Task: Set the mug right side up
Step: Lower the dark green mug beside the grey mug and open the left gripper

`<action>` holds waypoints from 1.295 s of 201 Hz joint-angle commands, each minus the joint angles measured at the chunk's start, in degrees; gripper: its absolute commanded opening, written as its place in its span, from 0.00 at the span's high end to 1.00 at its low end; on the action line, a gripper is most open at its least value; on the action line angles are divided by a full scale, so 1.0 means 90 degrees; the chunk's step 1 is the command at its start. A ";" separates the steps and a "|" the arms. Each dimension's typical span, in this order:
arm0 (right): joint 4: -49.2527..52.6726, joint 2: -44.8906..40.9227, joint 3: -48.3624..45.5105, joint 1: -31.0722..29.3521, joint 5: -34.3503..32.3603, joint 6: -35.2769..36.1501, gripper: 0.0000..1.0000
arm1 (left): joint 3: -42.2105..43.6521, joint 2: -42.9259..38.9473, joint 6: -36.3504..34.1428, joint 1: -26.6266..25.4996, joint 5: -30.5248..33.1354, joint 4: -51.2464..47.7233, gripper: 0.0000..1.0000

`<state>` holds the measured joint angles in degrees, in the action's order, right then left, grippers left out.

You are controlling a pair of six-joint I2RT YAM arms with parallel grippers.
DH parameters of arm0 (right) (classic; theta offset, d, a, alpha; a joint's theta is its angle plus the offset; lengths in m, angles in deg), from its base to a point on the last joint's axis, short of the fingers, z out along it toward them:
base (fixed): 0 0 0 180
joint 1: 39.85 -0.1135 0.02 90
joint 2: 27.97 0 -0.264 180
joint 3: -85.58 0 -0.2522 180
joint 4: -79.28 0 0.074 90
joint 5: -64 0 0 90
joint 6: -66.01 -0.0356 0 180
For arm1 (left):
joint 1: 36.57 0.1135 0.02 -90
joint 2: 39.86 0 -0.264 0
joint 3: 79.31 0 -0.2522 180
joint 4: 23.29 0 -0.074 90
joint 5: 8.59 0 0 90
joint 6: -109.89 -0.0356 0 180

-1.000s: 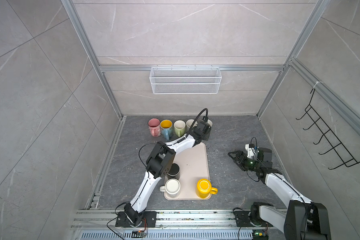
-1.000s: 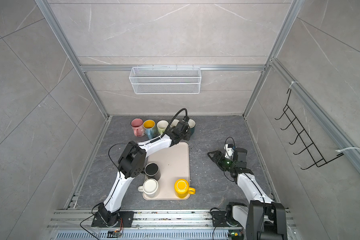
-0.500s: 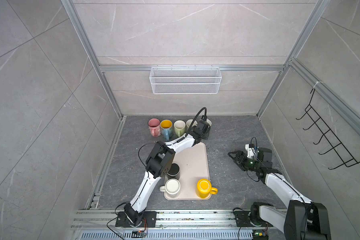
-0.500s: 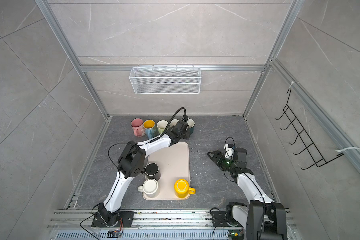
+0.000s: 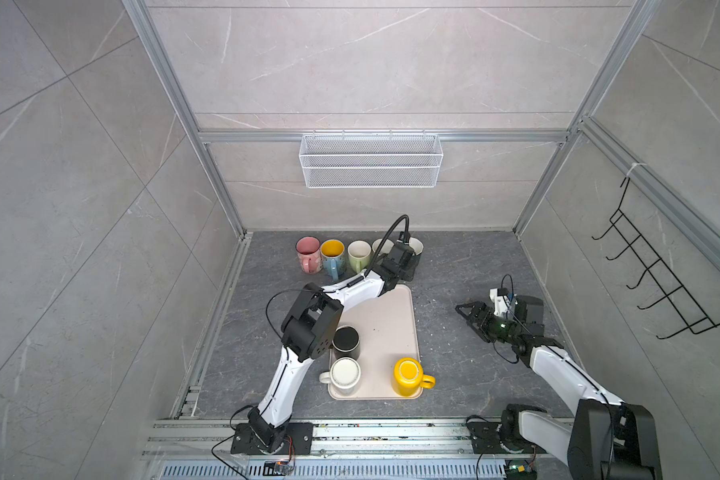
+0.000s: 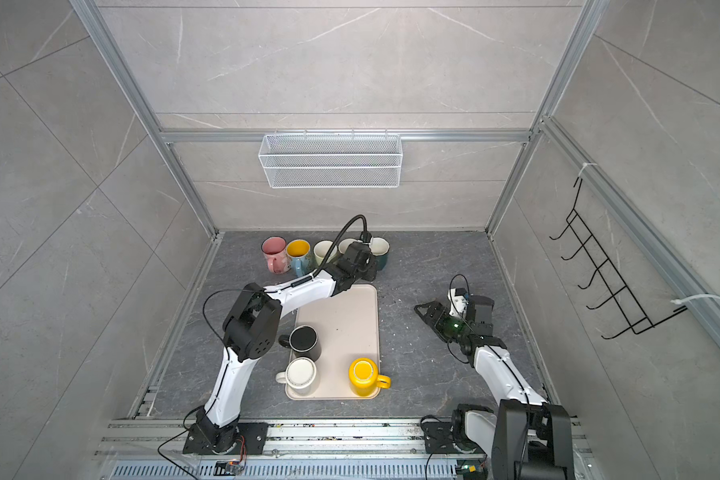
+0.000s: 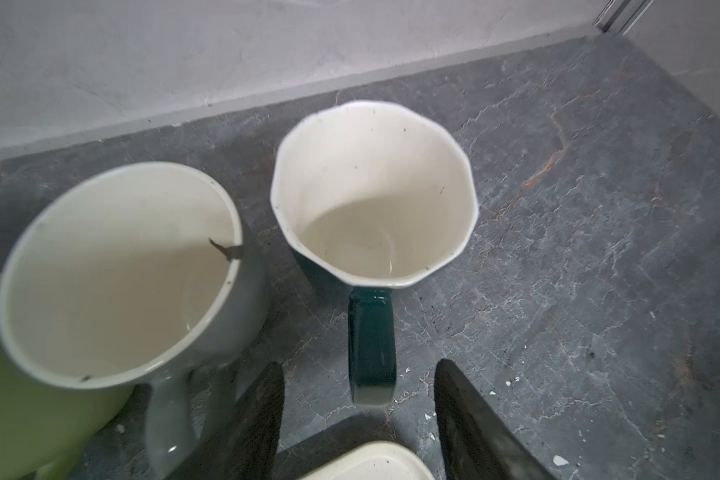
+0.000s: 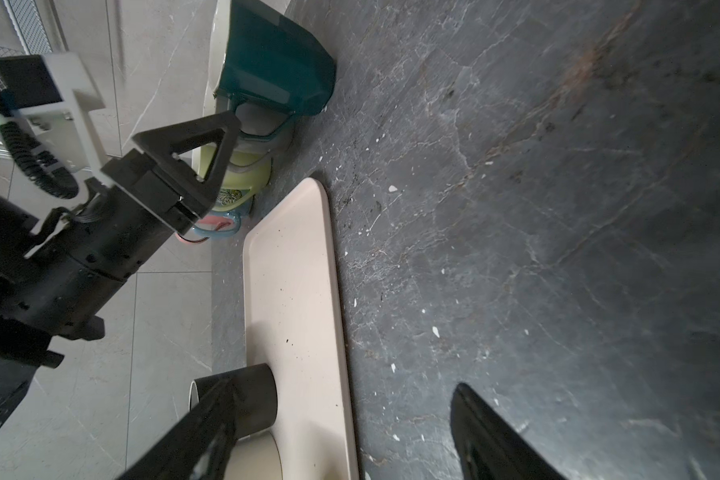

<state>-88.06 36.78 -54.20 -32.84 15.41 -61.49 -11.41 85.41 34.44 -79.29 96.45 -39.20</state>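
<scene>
Left wrist view showed you the teal mug [image 7: 373, 195] upright beside the grey mug [image 7: 121, 270], its handle [image 7: 371, 328] between the left gripper's [image 7: 356, 374] parted jaws, untouched. Your right gripper [image 5: 468, 316] hung wide open, holding nothing, near the tray [image 5: 391, 316].

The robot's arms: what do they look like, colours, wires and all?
The left arm and right arm are smooth white tubes joined by chunky black joint housings. The left gripper and right gripper are black, with fingers shaped like hollow triangles. A thick black cable arches over the left wrist, and a white camera bracket sits on the right.
</scene>
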 commanded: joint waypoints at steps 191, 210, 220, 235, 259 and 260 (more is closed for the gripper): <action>0.1098 -0.0948 -0.0180 -0.2388 -0.1188 -0.2070 0.27 | 0.3919 -0.5432 -0.1008 -0.0760 0.1860 0.1683 0.34; 0.1509 -0.1144 -0.0233 -0.2503 -0.1383 -0.2618 0.31 | 0.4160 -0.5771 -0.0984 -0.0780 0.2058 0.1614 0.34; 0.1731 -0.1263 -0.0249 -0.2535 -0.1429 -0.2867 0.32 | 0.4257 -0.5895 -0.0968 -0.0786 0.2156 0.1570 0.33; 0.2061 -0.1416 -0.0244 -0.2575 -0.1428 -0.3191 0.33 | 0.4355 -0.6027 -0.0928 -0.0786 0.2283 0.1470 0.33; 0.2453 -0.1610 -0.0230 -0.2706 -0.1437 -0.3662 0.36 | 0.4462 -0.6153 -0.0845 -0.0786 0.2371 0.1373 0.33; 0.2460 -0.1619 -0.0237 -0.2714 -0.1437 -0.3684 0.36 | 0.4467 -0.6154 -0.0840 -0.0788 0.2376 0.1372 0.33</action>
<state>-71.54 24.08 -55.93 -56.12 3.76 -87.57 28.19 32.15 26.90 -86.41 114.57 -27.00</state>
